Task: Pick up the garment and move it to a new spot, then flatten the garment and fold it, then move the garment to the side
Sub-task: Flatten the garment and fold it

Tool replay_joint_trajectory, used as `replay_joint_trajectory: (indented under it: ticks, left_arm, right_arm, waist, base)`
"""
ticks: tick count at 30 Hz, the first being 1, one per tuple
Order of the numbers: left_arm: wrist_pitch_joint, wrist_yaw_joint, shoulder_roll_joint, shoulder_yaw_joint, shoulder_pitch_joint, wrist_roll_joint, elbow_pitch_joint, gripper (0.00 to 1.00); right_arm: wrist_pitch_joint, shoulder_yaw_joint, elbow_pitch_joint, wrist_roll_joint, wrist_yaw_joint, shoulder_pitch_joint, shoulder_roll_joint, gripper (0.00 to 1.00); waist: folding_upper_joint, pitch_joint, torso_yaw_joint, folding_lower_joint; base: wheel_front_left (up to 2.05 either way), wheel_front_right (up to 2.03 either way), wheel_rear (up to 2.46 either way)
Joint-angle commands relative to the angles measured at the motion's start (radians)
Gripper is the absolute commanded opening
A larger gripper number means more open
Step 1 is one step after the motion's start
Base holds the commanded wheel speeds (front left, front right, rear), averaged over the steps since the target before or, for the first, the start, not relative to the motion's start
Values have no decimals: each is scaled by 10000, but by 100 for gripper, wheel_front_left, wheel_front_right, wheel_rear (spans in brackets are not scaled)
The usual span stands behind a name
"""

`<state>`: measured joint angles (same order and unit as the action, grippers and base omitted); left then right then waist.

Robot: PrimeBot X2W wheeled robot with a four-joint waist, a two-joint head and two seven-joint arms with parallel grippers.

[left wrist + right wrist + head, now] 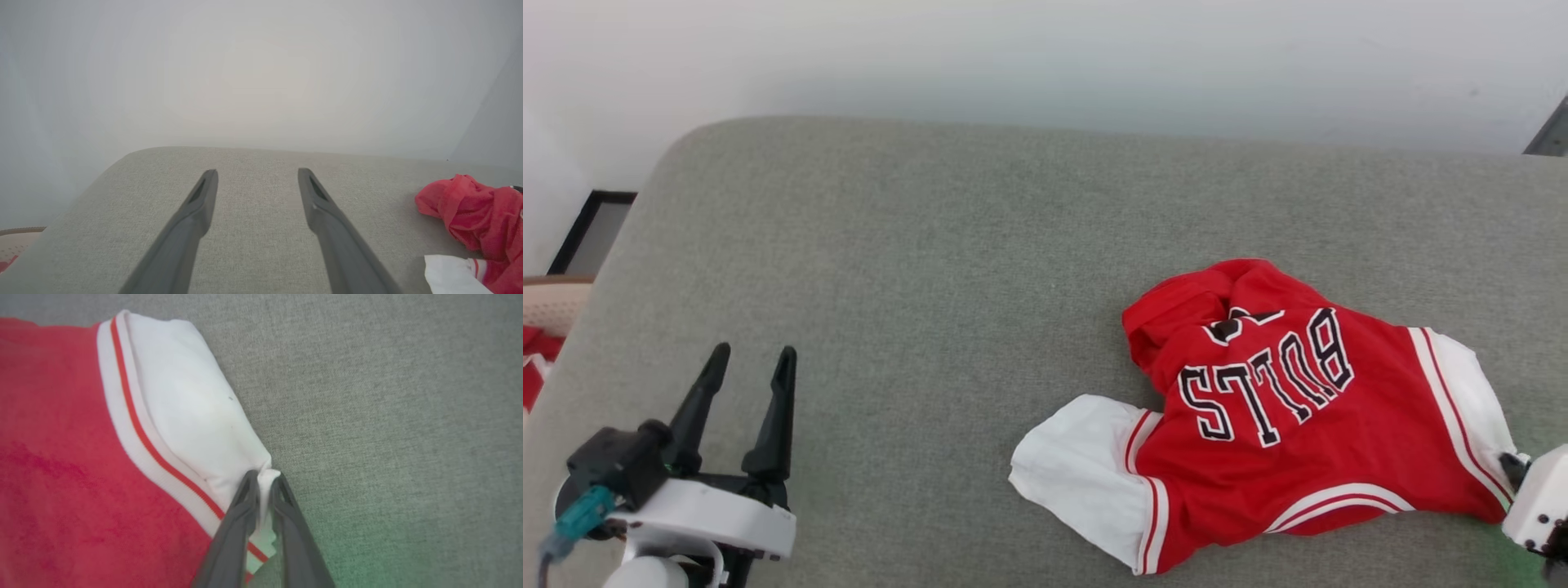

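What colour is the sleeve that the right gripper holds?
The sleeve is white, best seen in the right wrist view.

- The right gripper rises from the bottom edge, and its two dark fingers are pressed together on a pinch of white cloth.
- This cloth is the edge of the white sleeve of a red jersey.
- A white trim with a thin red stripe runs between the sleeve and the red body.
- The jersey lies on a grey woven surface, which has a faint green tint near the bottom.
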<state>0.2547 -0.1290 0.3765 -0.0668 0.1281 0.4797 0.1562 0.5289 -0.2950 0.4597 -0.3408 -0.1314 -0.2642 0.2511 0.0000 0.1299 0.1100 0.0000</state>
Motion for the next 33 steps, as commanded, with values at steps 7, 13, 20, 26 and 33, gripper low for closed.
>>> replay_joint_trajectory:
  ticks: [7,13,20,26,33]
  left_arm:
    - [-820,-18,656,-561,370,662,-379,100]
    - [-2393,-18,1395,-1281,822,1722,-1070,100]
    - [-5003,-18,2174,-2088,1826,3118,-1473,100]
    - [-7549,67,2211,-2824,2721,4229,-1152,100]
    - [-10188,470,2000,-3706,3436,5062,-659,100]
  right_arm:
    - [-216,514,-67,5,14,-306,-145,100]
    - [-637,1051,-953,-144,14,-222,-78,100]
    - [-2113,1583,-2256,97,14,-68,-254,100]
    - [-3479,1819,-2913,410,14,62,-466,100]
    - [-4288,1744,-3184,738,14,-115,-803,100]
  waist:
    - [0,-420,-413,0]
    - [0,-684,-722,0]
    - [0,-854,-1072,0]
    - [0,-878,-1293,0]
    - [0,-588,-1608,0]
  base:
    - [0,0,0]
    - [0,0,0]
    - [0,0,0]
    - [0,0,0]
    - [0,0,0]
